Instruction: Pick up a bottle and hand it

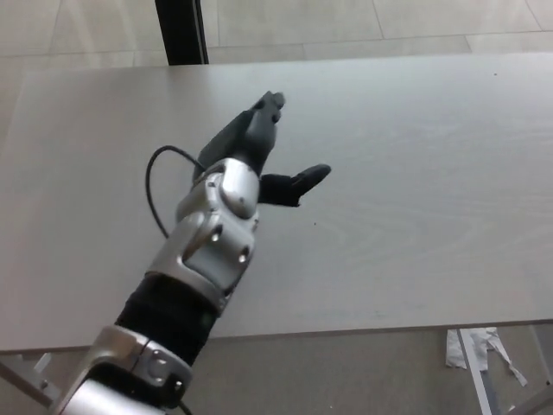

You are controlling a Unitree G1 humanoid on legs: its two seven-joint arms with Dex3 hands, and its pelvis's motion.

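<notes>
Table [432, 173]: pale grey-white top filling most of my head view; its near edge runs across the lower part of the frame and its far edge lies close to the top.
Left arm [203, 251]: I see it come in from the lower left corner and reach out over the table, with a silver forearm shell and a black band below the shell.
Left hand [259, 160]: black, at the end of that arm, held over the middle of the table, left of centre.
Fingers [263, 117]: several fingers point away from me toward the table's far edge; they lie close together.
Thumb [302, 181]: it sticks out sideways toward the table's right side, well apart from the fingers.
Hold: the hand is spread and empty, with nothing between thumb and fingers.
Cable [155, 186]: thin black loop beside the wrist, on the side toward the table's left edge.
Bottle: I cannot see it anywhere on the table or in the hand from this view, so I cannot say where it is.
Right hand: outside my view.
Post [181, 30]: dark upright strip beyond the table's far edge, left of centre.
Floor [346, 17]: pale tiles beyond the table's far edge.
Scraps [479, 350]: white crumpled bits below the table's near right corner.
</notes>
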